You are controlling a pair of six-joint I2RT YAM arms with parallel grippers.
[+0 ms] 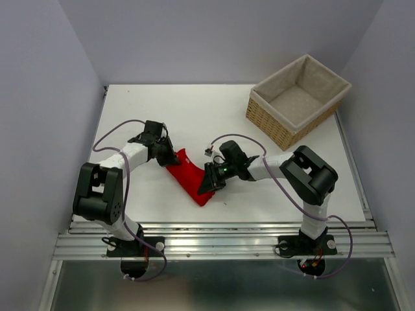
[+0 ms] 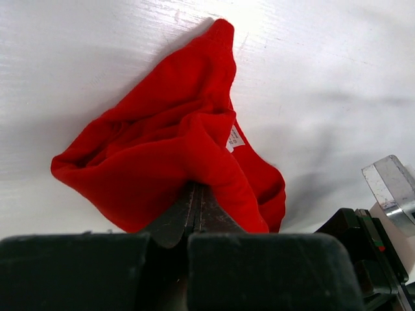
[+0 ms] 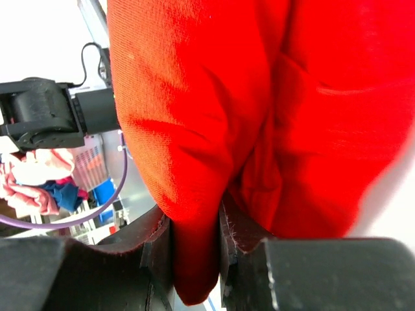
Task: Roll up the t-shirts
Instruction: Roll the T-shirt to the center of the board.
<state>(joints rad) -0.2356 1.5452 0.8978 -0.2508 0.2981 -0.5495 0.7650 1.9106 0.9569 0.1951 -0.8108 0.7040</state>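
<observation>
The red t-shirt [image 1: 190, 176] lies bunched in a narrow strip on the white table [image 1: 194, 110], between my two grippers. My left gripper [image 1: 170, 156] is shut on the shirt's upper left end; in the left wrist view the fabric [image 2: 168, 149] bulges out from the closed jaws, with a small white label showing. My right gripper [image 1: 209, 183] is shut on the shirt's lower right part; in the right wrist view a thick fold of the red fabric [image 3: 194, 116] sits between the fingers [image 3: 154, 249].
A wicker basket [image 1: 297, 100] with beige lining stands at the back right of the table. The metal rail [image 1: 220, 243] runs along the near edge. Walls close in the left, back and right.
</observation>
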